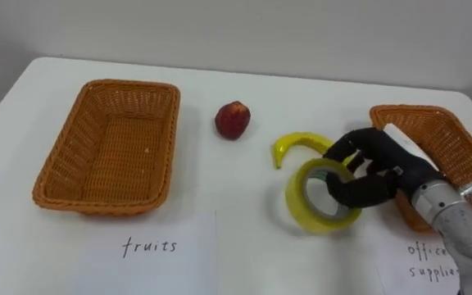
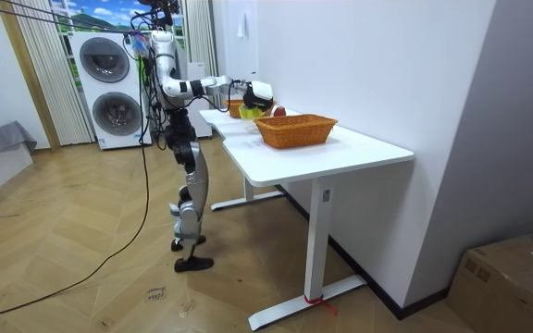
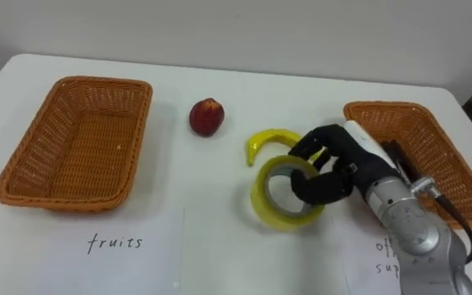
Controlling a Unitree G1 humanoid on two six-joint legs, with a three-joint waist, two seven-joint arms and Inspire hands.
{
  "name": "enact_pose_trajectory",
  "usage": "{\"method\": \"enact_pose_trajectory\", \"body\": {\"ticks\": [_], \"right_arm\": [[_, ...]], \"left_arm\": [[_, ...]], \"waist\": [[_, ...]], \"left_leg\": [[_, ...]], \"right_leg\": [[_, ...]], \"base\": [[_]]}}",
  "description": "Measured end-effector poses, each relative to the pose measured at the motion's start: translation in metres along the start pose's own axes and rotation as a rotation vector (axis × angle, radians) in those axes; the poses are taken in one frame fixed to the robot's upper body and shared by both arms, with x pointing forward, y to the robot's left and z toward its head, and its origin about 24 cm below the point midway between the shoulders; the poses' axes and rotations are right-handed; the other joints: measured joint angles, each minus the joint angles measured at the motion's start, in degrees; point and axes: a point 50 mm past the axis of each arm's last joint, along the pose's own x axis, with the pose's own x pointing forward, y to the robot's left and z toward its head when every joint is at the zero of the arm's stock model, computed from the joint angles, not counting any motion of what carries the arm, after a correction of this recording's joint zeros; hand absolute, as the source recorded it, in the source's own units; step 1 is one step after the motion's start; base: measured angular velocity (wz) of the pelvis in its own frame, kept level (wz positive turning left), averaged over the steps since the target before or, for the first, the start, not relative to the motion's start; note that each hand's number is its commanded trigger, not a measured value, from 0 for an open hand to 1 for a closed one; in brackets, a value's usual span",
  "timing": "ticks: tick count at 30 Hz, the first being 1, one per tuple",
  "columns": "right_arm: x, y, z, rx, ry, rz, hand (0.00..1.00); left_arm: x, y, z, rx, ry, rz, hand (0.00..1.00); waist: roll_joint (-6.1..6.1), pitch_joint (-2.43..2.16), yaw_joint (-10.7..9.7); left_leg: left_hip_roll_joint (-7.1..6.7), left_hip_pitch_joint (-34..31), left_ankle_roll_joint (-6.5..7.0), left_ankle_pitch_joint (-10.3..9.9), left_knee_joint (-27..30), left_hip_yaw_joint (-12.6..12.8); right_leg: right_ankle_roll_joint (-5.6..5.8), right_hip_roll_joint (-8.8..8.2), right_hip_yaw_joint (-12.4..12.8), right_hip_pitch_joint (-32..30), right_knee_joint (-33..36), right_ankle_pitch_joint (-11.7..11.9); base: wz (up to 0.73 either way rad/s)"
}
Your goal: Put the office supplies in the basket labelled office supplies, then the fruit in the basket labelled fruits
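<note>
A yellow tape roll [image 1: 321, 197] [image 3: 286, 194] is tilted up at the middle right of the white table, with my right hand [image 1: 375, 168] [image 3: 342, 168] shut on its right rim. Just behind it lies a yellow banana [image 1: 297, 146] [image 3: 269, 141]. A red apple [image 1: 233, 120] [image 3: 207, 116] sits further left. The fruits basket [image 1: 109, 146] [image 3: 72, 139] stands empty on the left above a paper marked "fruits". The office supplies basket [image 1: 433, 147] [image 3: 416, 156] stands at the right, behind my hand. In the room view I stand at the table's far end with the right hand [image 2: 257, 91] over it.
Two paper labels [image 1: 150, 246] [image 3: 133, 242] lie along the table's front edge, one under each basket. A dark flat object [image 3: 388, 149] lies inside the right basket. The table's far edge runs near the top of the eye views.
</note>
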Motion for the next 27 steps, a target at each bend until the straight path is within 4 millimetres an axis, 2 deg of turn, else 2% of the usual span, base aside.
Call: {"method": "enact_pose_trajectory", "body": {"ticks": [1,16,19,27], "right_arm": [[0.0,0.0,0.0,0.015,-0.005,-0.013,1.0],[-0.003,-0.015,0.007,0.086,-0.069,-0.203,1.0],[-0.004,-0.019,0.006,0.129,-0.076,-0.25,1.0],[-0.006,-0.026,0.006,0.287,-0.099,-0.39,1.0]], "left_arm": [[0.0,-0.001,0.001,0.01,-0.003,-0.005,0.0],[-0.003,-0.013,-0.017,0.001,0.038,-0.04,0.0],[-0.003,-0.014,-0.018,0.001,0.033,-0.043,0.0],[-0.003,-0.017,-0.018,-0.001,0.043,-0.039,0.0]], "waist": [[0.17,0.14,0.0],[1.12,0.28,0.3],[1.2,0.16,0.1],[1.49,0.35,-0.1]], "left_leg": [[0.0,0.0,0.0,0.0,0.0,0.0],[0.06,0.0,-0.02,0.0,-0.2,0.1],[0.05,0.1,-0.02,0.0,0.0,0.1],[0.06,0.5,-0.03,0.0,-0.4,0.0]], "right_leg": [[0.0,0.01,0.0,0.0,0.0,0.0],[0.0,0.12,0.0,-0.2,0.0,0.0],[0.0,0.12,0.0,-0.1,0.0,0.0],[0.0,0.14,-0.1,0.3,-0.1,0.0]], "base": [[0.0],[0.0],[0.0],[0.0]]}}
